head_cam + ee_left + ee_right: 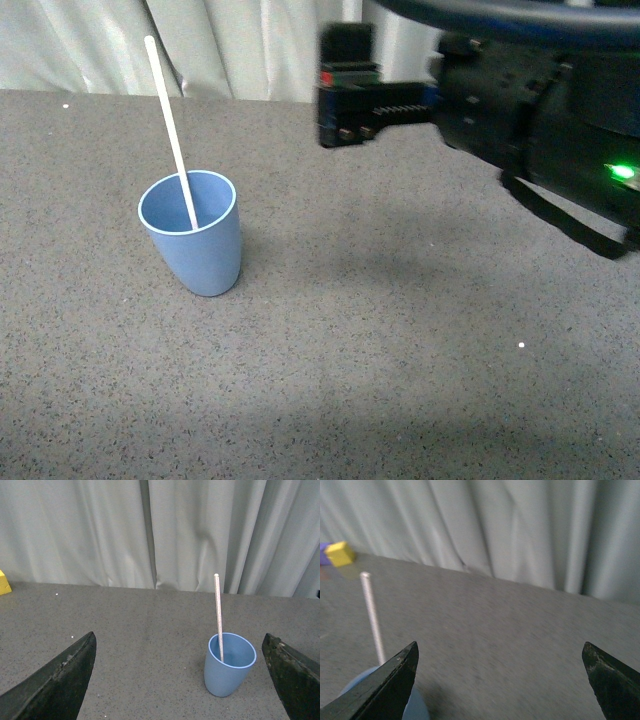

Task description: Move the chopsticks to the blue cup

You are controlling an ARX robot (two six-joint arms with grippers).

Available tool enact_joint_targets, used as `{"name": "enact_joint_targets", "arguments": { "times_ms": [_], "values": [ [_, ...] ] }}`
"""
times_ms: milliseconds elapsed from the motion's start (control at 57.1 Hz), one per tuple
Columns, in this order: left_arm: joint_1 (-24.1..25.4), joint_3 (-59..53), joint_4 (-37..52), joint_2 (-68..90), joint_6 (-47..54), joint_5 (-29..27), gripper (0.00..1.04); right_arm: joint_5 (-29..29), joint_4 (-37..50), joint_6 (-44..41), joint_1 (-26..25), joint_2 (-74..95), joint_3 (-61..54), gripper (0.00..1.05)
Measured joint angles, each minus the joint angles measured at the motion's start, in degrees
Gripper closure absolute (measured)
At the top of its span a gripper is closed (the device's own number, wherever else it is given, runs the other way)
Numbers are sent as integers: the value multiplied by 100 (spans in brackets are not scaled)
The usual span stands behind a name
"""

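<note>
Right wrist view: the right tool [500, 647] hangs above the bench [520, 625], its two dark fingers spread wide with nothing between them. The left tool [179, 640] is likewise spread and empty, and it faces the cup from a little way off. Beyond both stands a plain, matte light-blue cup [205, 260] without a handle, upright on the speckled grey bench. It holds one thin, straight, cream-white chopstick [170, 130]. The stick's lower end sits inside the cup and its shaft leans away from the right arm, its upper part rising well clear of the pale rim. The transfer looks done.

The risk now appears to lie in withdrawal. The front view shows the right arm raised near the height of the stick's free end, and a careless sweep could clip it. A knock that high would probably lever the light cup over or flick the stick out.

The chopstick looks smooth, rigid and unbroken. Behind hangs a pleated pale curtain [240, 40], and a small yellow block [340, 553] sits at the bench's far edge.
</note>
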Motion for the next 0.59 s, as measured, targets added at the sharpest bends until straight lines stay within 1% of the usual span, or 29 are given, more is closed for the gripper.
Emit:
{"name": "enact_joint_targets", "arguments": {
  "times_ms": [122,210,315,385,438,455,472,490,525,578,595],
  "values": [
    [0,0,0,0,2,0,7,428,-254,-227,-372,-741,-916,9],
    [0,0,0,0,2,-2,7,826,-640,-503,-599,-1587,-1631,9],
    [0,0,0,0,0,-2,7,1178,-885,-710,-664,-2310,-2159,9],
    [0,0,0,0,0,0,7,1515,-1032,-848,-636,-2957,-2551,9],
    [0,0,0,0,2,0,7,1648,-1082,-935,-605,-3375,-2791,9],
    [0,0,0,0,0,0,7,1790,-1014,-931,-579,-3532,-2911,11],
    [0,0,0,0,0,0,7,1952,-769,-922,-570,-3679,-3058,14],
    [0,0,0,2,2,-2,7,2052,-350,-914,-581,-3838,-3241,19],
    [0,0,0,0,0,2,7,2037,31,-909,-669,-4061,-3397,26],
    [0,0,0,0,0,0,7,1856,11,-894,-909,-4557,-3547,41],
    [0,0,0,0,0,-2,7,1814,-59,-894,-970,-4664,-3587,44]
  ]
}}
